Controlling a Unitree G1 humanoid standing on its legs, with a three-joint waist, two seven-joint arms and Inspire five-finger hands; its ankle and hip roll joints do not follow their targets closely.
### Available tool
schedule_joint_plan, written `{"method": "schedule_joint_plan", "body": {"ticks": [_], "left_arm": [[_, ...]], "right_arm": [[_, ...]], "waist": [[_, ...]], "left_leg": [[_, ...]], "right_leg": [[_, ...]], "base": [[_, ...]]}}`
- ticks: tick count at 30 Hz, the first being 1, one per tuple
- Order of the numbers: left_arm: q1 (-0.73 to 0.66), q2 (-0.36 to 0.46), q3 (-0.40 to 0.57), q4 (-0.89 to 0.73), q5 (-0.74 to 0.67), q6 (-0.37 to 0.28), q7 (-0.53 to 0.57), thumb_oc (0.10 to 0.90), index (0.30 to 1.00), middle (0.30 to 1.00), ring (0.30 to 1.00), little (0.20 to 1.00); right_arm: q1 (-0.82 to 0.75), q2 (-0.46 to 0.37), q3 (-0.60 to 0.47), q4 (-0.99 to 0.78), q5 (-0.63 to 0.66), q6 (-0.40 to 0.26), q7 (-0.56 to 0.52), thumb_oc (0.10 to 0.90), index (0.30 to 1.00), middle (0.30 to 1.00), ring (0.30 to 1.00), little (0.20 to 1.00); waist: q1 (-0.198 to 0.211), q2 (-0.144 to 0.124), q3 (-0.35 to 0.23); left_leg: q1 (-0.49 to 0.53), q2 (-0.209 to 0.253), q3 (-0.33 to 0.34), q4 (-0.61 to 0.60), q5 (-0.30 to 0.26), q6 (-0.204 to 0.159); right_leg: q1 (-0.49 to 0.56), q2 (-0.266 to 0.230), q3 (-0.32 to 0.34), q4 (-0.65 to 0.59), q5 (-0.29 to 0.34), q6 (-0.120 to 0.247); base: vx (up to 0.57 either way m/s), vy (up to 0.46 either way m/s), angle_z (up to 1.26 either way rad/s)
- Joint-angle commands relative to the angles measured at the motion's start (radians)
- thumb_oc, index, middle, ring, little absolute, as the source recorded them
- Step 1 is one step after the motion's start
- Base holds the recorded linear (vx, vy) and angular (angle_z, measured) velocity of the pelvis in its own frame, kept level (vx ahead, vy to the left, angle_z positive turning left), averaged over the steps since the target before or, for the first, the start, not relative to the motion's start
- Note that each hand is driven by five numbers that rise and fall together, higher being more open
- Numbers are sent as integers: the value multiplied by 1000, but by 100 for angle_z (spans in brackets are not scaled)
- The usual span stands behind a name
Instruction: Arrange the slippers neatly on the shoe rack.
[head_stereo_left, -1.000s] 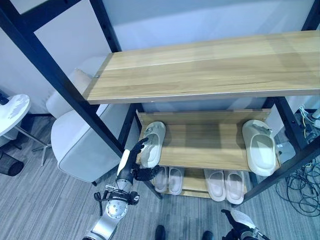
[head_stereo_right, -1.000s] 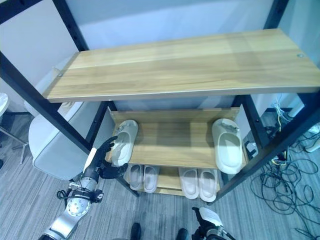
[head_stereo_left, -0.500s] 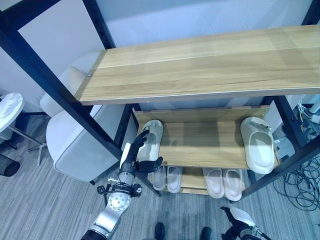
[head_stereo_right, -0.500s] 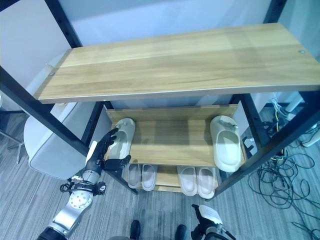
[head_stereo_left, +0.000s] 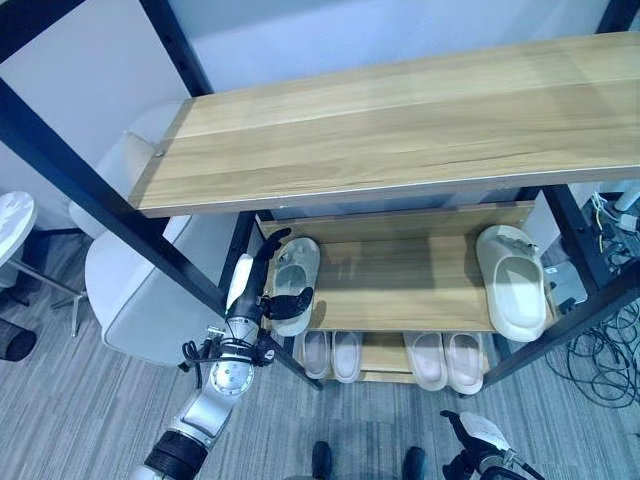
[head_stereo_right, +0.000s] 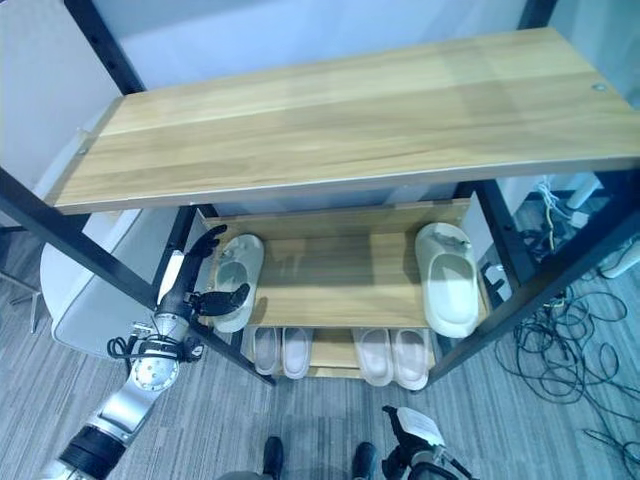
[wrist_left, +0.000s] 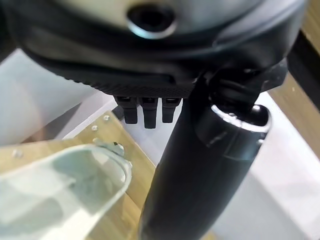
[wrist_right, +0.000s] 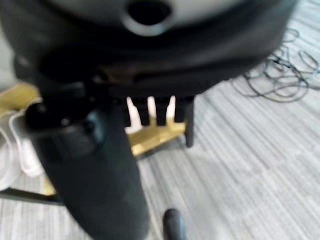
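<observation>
Left hand | fingers spread around pale slipper at left end of middle shelf | right hand low, state indeterminate

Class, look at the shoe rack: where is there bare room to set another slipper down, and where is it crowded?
Free: the top shelf, and the middle shelf between the left slipper at the left hand and the right slipper. Crowded: the bottom shelf, holding two pairs.

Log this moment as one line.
left hand: open, fingers near left slipper on middle shelf | right slipper: far end, same shelf | right hand: idle, low
</observation>
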Motion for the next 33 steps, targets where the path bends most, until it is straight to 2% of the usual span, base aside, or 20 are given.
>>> {"method": "schedule_joint_plan", "body": {"ticks": [1,15,24,25,26,27,33], "left_arm": [[-148,78,74,55,35,-32,75,800,900,900,900,900],[-265,208,35,201,177,14,82,800,900,900,900,900],[-323,237,15,264,213,34,86,800,900,900,900,900],[-324,237,15,265,213,34,86,742,813,813,813,813],[-328,237,12,273,213,35,82,532,498,498,498,498],[-328,236,11,279,211,35,82,400,300,300,300,300],[-335,216,24,293,175,29,85,400,300,300,300,300]], "right_arm": [[-25,-20,18,-82,9,-33,-26,800,900,900,900,900],[-36,-48,29,-120,28,-48,7,800,900,900,900,900],[-51,-46,43,-138,30,-54,19,800,900,900,900,900],[-51,-46,43,-138,30,-54,19,800,900,900,900,900],[-53,-46,44,-141,31,-54,20,800,900,900,900,900],[-53,-45,45,-144,31,-54,20,800,900,900,900,900],[-56,-42,49,-144,30,-55,24,800,900,900,900,900]], "waist": [[-17,-75,-31],[-32,-90,-22],[-38,-102,-15],[-38,-102,-15],[-39,-103,-15],[-39,-103,-15],[-41,-104,-12]], "left_leg": [[-79,-68,17,0,-2,-3],[-131,-66,31,0,0,8],[-145,-66,36,0,-2,12],[-145,-66,37,0,-2,12],[-146,-66,37,0,-2,12],[-146,-66,38,0,-3,13],[-147,-68,42,0,-4,15]], "right_leg": [[16,-48,1,13,-115,46],[-53,-50,28,13,-91,48],[-73,-50,41,13,-83,48],[-73,-50,41,13,-83,48],[-75,-50,43,13,-82,48],[-76,-50,45,13,-82,48],[-79,-52,50,13,-81,48]], "base": [[-2,13,-21],[-3,7,-3],[-2,6,-6],[0,0,0],[0,0,0],[0,0,0],[-1,1,-1]]}}
